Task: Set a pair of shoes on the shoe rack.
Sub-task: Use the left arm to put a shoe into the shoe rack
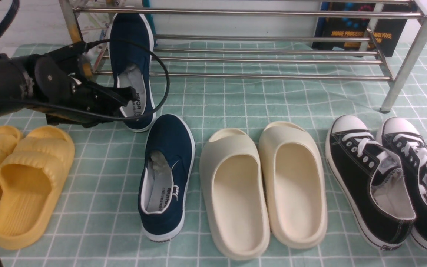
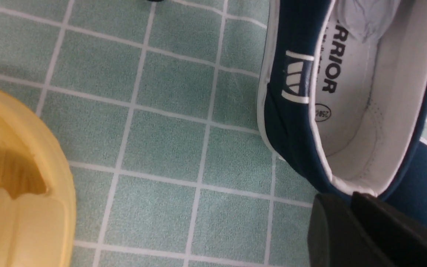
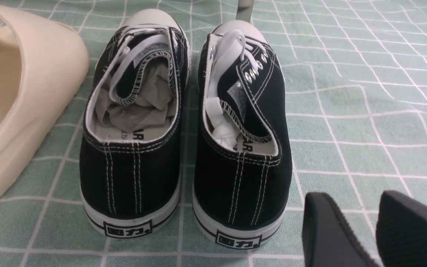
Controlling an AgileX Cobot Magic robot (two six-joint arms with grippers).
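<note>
Far left: yellow slides (image 1: pixel 24 178). Next, left gripper (image 1: pixel 126 97) at the heel of one navy shoe (image 1: pixel 130 48), clamped or loose impossible to tell. Leans toe-up across the shoe rack (image 1: pixel 272 61) bars, heel on the cloth (image 1: pixel 254 100). Other navy shoe (image 1: pixel 172 141) flat beside cream slides (image 1: pixel 235 207). Rightmost: black sneakers (image 1: pixel 361 174), right gripper (image 3: pixel 360 202) parted, empty.

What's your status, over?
Left gripper at heel, grip unclear; right gripper open. One navy shoe propped on rack, other navy shoe on mat beside cream slides.
</note>
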